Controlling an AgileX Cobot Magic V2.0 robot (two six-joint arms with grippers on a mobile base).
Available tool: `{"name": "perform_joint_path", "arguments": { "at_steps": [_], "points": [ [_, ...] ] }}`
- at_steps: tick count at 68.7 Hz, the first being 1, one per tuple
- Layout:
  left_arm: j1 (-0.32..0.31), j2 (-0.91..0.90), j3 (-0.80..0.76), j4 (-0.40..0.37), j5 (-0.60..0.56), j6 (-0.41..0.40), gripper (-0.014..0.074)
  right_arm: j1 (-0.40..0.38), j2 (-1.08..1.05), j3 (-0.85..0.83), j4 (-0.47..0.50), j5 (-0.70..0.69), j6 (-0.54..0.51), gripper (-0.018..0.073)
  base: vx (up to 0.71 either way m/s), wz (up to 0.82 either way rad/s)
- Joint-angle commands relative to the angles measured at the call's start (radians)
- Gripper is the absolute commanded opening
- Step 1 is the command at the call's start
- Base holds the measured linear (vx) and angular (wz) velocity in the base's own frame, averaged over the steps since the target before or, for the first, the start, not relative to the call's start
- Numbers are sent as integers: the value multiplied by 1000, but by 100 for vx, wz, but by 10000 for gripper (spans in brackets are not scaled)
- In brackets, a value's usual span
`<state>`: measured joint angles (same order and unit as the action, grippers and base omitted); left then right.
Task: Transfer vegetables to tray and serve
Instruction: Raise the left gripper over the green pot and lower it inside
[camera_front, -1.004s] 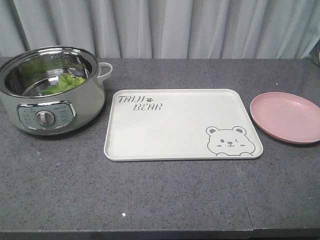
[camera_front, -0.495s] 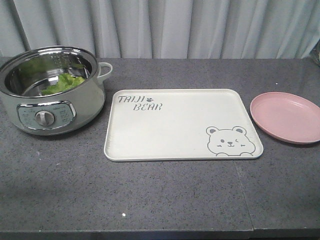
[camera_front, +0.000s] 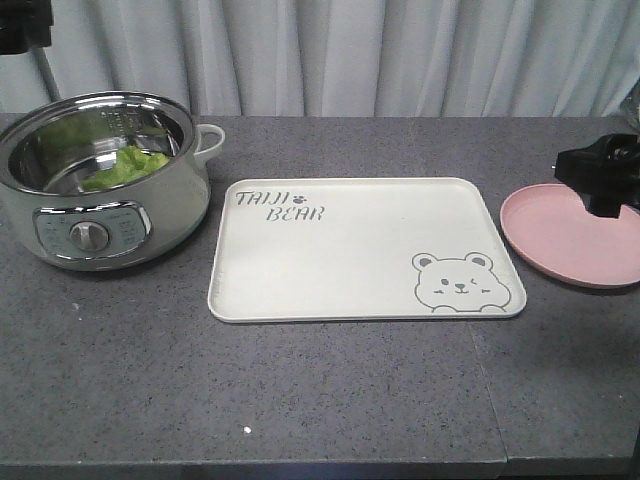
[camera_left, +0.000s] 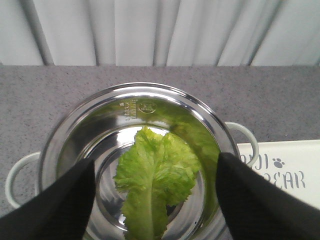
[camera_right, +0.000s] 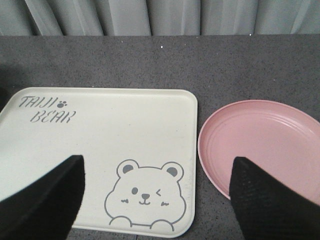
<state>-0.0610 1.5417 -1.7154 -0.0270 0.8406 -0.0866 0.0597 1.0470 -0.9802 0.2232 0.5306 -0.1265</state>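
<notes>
Two pincers are hanging spread apart: left gripper (camera_left: 156, 159) over one pot (camera_left: 65, 130) holding the vegetables (camera_left: 155, 185), one leaf showing; right gripper (camera_right: 159, 159) near one tray (camera_right: 100, 145) and one pink plate (camera_right: 265, 145).

Steel pot (camera_front: 100, 200), pink plate (camera_front: 570, 235), grey counter (camera_front: 350, 390)

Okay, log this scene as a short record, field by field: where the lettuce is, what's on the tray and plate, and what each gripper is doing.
lettuce leaves: lying in the bottom of the pot
pot: steel-lined electric pot, no lid, left of the tray
tray: cream, bear drawing, nothing on it
pink plate: right of the tray, nothing on it
left gripper: open, above the pot, over the lettuce
right gripper: open, holding nothing, up by the pink plate
task stage: lettuce not yet moved to the tray
</notes>
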Motion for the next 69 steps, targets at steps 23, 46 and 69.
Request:
{"name": "perform_joint_path", "arguments": {
  "at_steps": [23,46,69],
  "points": [
    [-4,346,-400,-26,201,15,503,-1,-5,-37,0,-6,-25,564,0,0],
    [-4,476,-417,-34,280,15,503,-1,-5,-37,1,5,-27,564,0,0],
    [-4,564,-414,-34,293,15,503,-1,-5,-37,3,29,-27,564,0,0]
  ]
}}
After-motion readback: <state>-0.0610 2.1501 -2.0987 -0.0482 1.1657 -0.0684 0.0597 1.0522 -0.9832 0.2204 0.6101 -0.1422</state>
